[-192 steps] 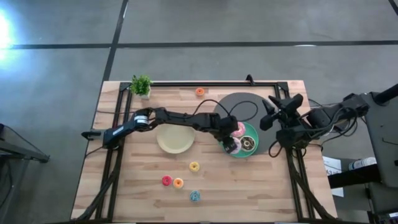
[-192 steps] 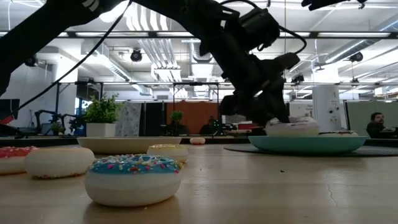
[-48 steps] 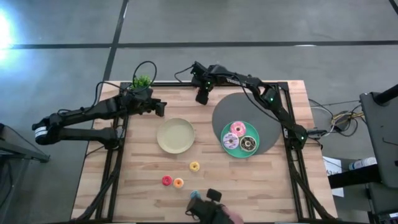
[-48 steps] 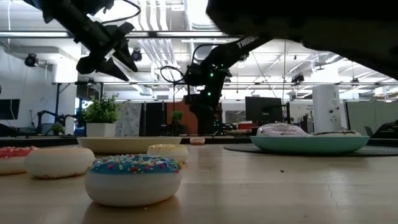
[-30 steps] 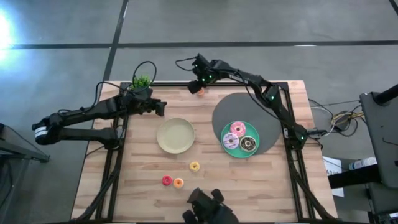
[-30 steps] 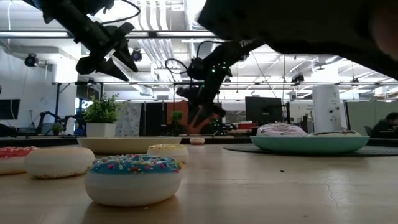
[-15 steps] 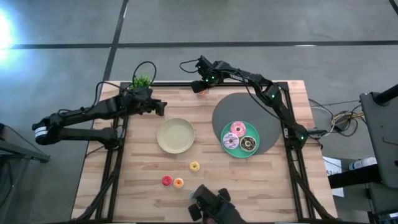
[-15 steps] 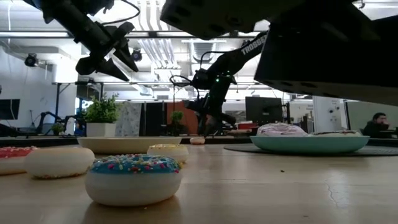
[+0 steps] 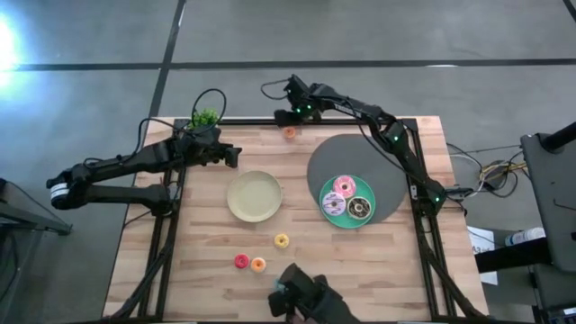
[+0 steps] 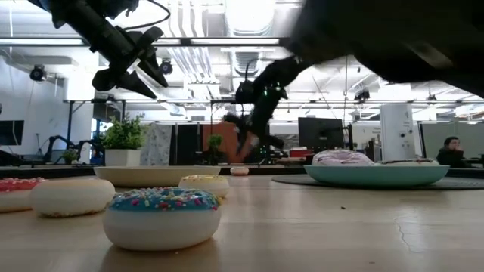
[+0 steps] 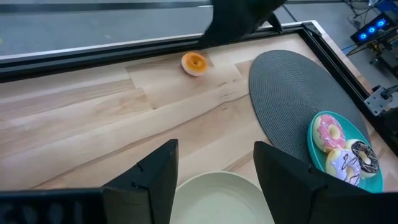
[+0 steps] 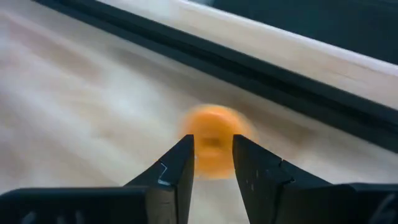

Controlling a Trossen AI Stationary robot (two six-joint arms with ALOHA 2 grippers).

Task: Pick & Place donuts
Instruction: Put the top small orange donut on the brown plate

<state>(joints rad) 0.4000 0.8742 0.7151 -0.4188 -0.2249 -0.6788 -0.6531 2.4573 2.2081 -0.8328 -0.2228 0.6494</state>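
An orange mini donut (image 9: 289,132) lies flat on the wood near the table's far edge. My right gripper (image 9: 286,118) hovers over it, open. In the right wrist view the gripper (image 12: 212,146) has the orange donut (image 12: 213,148) showing between its fingertips. My left gripper (image 9: 232,157) is open and waits above the far-left rim of the cream plate (image 9: 254,196). Pink (image 9: 344,187), white-lilac (image 9: 333,204) and chocolate (image 9: 360,208) donuts lie on the teal plate (image 9: 353,221). Yellow (image 9: 281,240), red (image 9: 240,261) and a second orange (image 9: 258,265) mini donut lie toward the near edge. The blue one (image 10: 161,217) shows in the low view.
The teal plate sits on a round grey mat (image 9: 355,157). A small potted plant (image 9: 204,121) stands at the far-left corner. A black frame rail (image 9: 243,121) runs along the far edge. A dark object (image 9: 301,297) hangs over the near edge, above the blue donut.
My right gripper has come far over from the right side and down low over the orange donut, which now shows clear of it in the high view. The dark object at the near edge has moved about. My left arm has drawn back from the teal plate toward the left side and risen.
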